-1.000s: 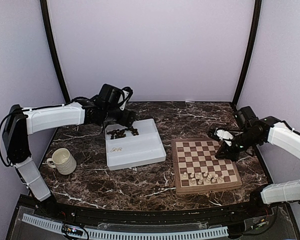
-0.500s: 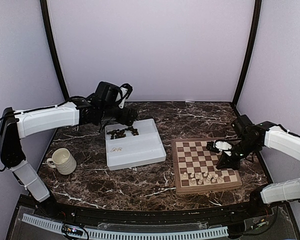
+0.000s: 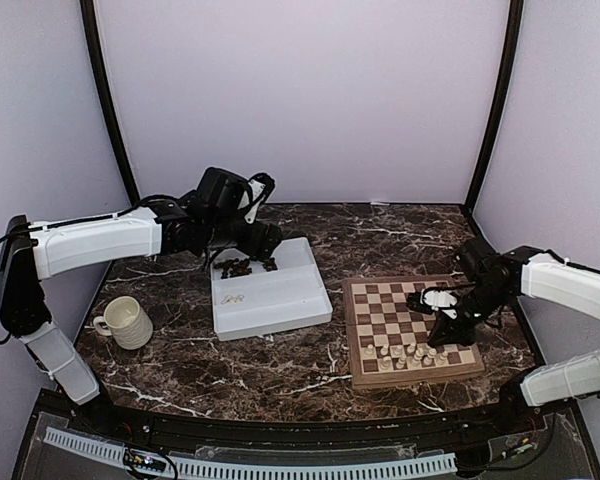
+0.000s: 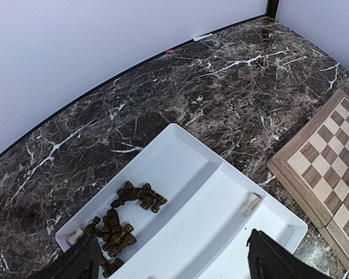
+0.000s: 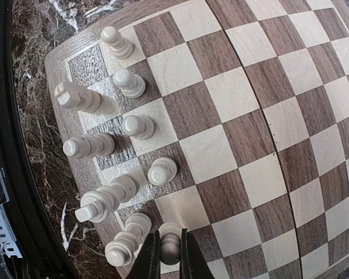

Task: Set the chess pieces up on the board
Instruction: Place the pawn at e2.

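The right gripper (image 5: 167, 260) pinched a white piece (image 5: 170, 238), probably seating it in the board's (image 5: 238, 133) pawn row; the left gripper (image 4: 171, 264) hung spread.

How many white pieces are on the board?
10. Five white pieces line the board's near edge row, four stand in the next row, and the right gripper pinches the tenth there. More may hide beneath it.

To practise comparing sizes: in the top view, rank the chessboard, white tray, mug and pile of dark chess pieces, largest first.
1. chessboard.
2. white divided tray.
3. cream ribbed mug.
4. pile of dark chess pieces.
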